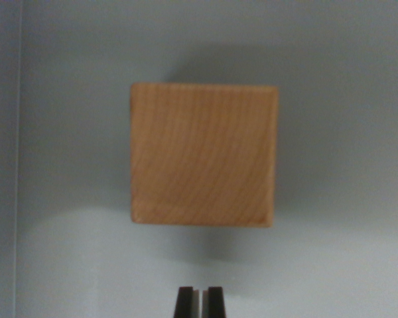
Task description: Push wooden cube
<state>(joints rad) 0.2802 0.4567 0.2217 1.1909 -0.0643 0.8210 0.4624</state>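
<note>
A plain wooden cube (204, 154) with visible grain fills the middle of the wrist view, resting on a pale grey surface. My gripper (199, 301) shows at the bottom edge as two dark fingertips (184, 302) pressed close together, shut with nothing between them. The tips sit just below the cube's near face, with a strip of bare surface between them and the wood. They line up roughly with the cube's centre.
The pale grey surface (345, 265) surrounds the cube on all sides. A faint vertical seam or edge (18, 159) runs down the wrist view's left. A soft shadow lies behind the cube.
</note>
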